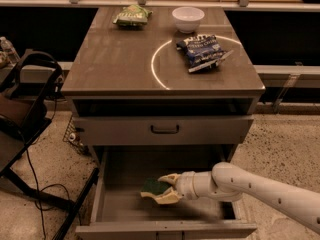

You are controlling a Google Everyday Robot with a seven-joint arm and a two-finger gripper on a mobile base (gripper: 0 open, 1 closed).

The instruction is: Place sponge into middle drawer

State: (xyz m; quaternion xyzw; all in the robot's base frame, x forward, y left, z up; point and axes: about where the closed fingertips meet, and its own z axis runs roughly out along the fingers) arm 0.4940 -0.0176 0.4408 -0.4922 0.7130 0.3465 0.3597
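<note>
The end effector, extending in from 4 o'clock, is clasping the sponge between its fingers inside the middle drawer; the blue bag on the worktop is showing unreadable print.

Snacks and a bowl sit on a brown cabinet top above a closed drawer.
A green snack bag lies at the far left of the top and a white bowl at the far right. A blue chip bag lies nearer on the right, overlapping a thin white ring marked on the surface. Below, a grey drawer front carries a black handle. A black chair stands at left on the speckled floor, with dark cables trailing beside it. The gripper is low in the scene, beneath that handled front.
</note>
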